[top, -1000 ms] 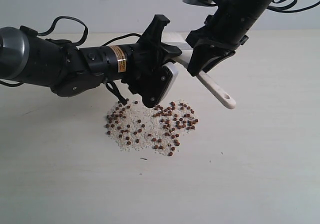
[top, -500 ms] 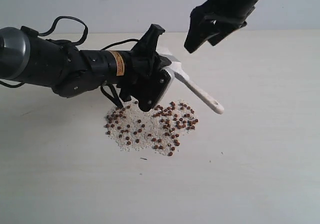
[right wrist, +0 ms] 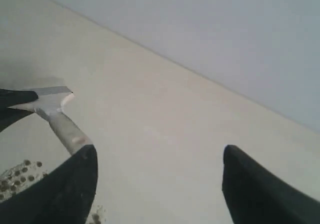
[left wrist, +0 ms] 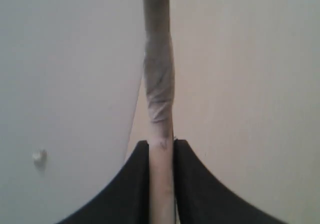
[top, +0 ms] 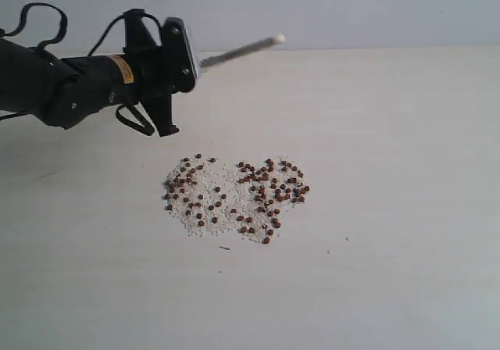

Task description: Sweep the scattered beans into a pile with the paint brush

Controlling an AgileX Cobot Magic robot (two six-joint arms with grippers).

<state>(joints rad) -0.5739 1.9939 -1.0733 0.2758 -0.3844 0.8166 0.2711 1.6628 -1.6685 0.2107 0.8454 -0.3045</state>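
Exterior view: the beans [top: 234, 198] lie gathered in one loose, flat patch in the middle of the tabletop [top: 406, 209]; a tighter pile is judged left to do. The paint brush [top: 238, 51] is held aloft near the far edge, clear of them, by the left gripper [top: 181, 57]. Left wrist view: it is pinched between narrow jaws. Right wrist view: the right gripper [right wrist: 160, 169] is spread wide, nothing held.

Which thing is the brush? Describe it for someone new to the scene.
In the exterior view, find the black left arm at the table's back edge. Its gripper clamps the brush, whose pale handle juts out midair. Unlike the tiny round beans, it is long and straight.
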